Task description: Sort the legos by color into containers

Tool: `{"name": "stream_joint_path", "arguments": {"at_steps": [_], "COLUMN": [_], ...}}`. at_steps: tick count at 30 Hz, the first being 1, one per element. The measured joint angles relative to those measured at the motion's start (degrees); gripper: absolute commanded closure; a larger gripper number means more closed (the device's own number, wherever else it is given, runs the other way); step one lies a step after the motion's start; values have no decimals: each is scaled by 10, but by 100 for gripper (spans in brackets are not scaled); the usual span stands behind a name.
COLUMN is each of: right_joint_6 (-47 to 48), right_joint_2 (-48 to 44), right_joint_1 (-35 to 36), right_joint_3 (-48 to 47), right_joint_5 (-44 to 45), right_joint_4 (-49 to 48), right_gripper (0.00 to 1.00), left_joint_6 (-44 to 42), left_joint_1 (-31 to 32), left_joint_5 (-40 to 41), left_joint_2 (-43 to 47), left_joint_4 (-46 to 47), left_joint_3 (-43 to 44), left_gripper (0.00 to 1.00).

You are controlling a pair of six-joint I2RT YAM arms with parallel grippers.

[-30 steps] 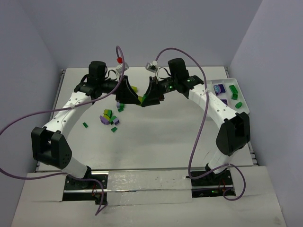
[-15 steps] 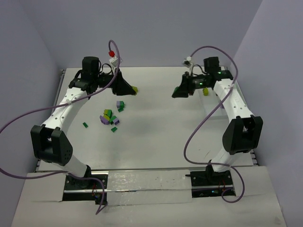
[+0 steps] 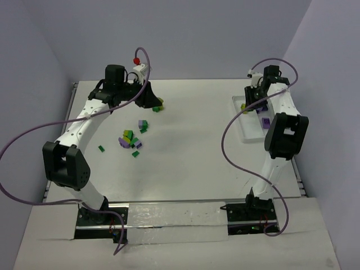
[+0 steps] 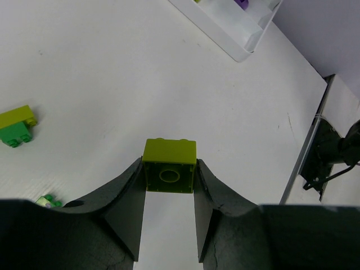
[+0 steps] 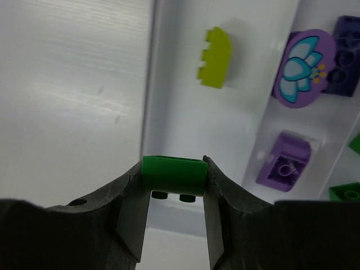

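Top view: loose legos are seen mid-table, with the tray far right.

Left wrist: a lime brick is clamped in the left claw, its hollow underside facing the camera and its studs pointing away.

Right wrist: a green brick is pinched in the right claw, its long axis spanning the jaws, above the tray's rim. Released here, it could be bounced out or mixed with the lime piece.

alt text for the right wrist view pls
The right gripper pinches a small green brick over the edge of a white divided tray. Inside, a yellow-green brick lies in one compartment and purple pieces in the next.
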State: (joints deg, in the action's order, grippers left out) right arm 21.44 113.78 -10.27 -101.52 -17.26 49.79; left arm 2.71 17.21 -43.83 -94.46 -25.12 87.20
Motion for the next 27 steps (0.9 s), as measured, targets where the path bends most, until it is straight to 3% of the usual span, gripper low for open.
{"name": "stream_joint_path", "arguments": {"at_steps": [9, 27], "right_joint_6": [-21, -1], "right_joint_2": [148, 160], "right_joint_1": [0, -29], "right_joint_3": [-118, -157], "right_joint_5": [127, 162], "right_joint_4": [18, 38], "right_gripper": [100, 100], "left_joint_6": [0, 0], "left_joint_1": [0, 0], "left_joint_5": [20, 26], "left_joint_2": [-13, -33], "left_joint_4": [-9, -14], "left_joint_3": [1, 19], "left_gripper": [100, 100]}}
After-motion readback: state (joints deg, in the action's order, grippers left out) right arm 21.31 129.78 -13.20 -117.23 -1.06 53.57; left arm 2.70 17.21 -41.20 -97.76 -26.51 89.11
